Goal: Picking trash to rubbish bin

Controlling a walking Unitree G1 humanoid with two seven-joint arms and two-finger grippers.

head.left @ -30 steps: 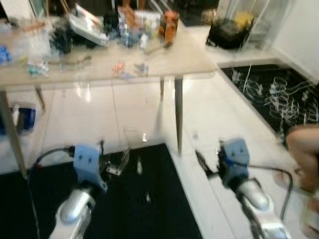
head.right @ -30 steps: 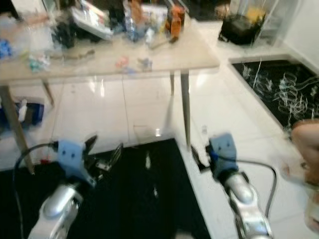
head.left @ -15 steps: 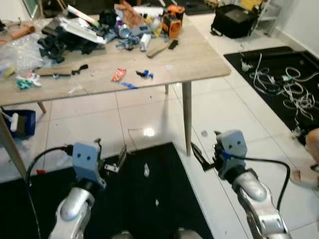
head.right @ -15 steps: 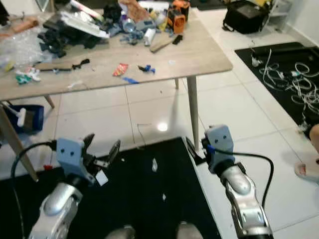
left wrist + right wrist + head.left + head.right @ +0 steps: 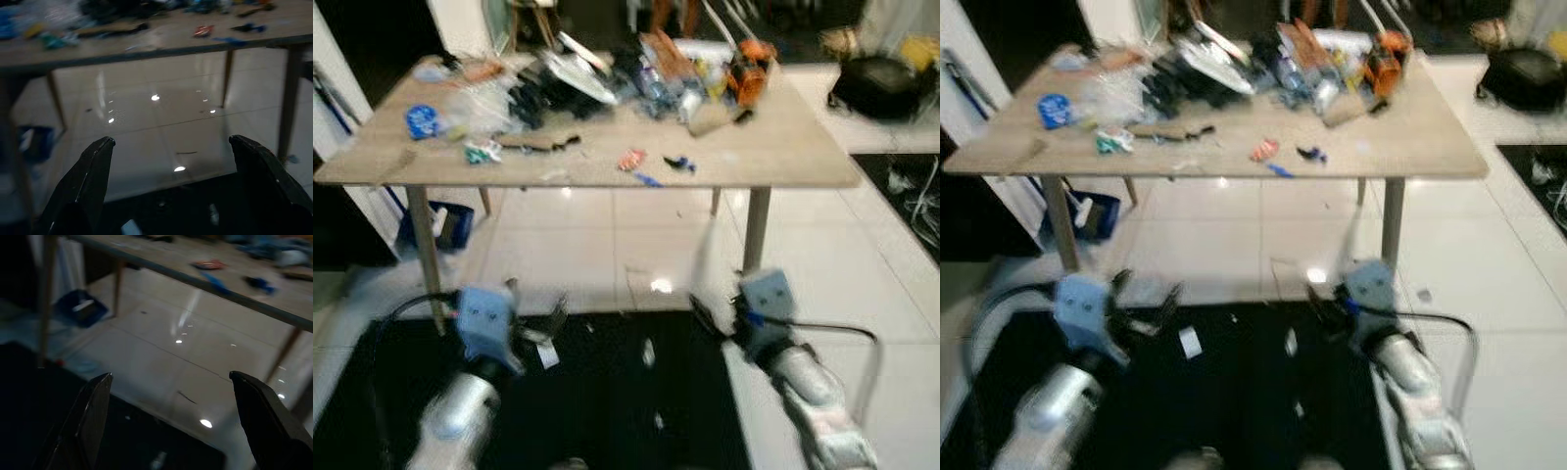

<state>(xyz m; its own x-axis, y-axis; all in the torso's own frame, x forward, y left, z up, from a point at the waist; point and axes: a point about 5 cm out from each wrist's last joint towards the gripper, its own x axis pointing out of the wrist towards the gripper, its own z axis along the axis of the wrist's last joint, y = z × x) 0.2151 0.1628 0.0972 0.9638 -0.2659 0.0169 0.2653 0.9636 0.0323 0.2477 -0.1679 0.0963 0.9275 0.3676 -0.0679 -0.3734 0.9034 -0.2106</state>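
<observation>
Small white scraps of trash (image 5: 649, 352) lie on the black mat (image 5: 607, 411) before the cluttered table (image 5: 783, 147); left gripper (image 5: 171, 161) and right gripper (image 5: 171, 396) both spread, empty.

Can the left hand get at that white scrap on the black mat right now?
Not yet. The left hand hangs open high above the black mat, with the white scrap lying in the open far below it and nothing between them.

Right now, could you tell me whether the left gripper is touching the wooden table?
Apart. In the left wrist view, the left gripper is held open above the floor, with bare white tiles plainly separating its jaws from the wooden table farther ahead.
</observation>
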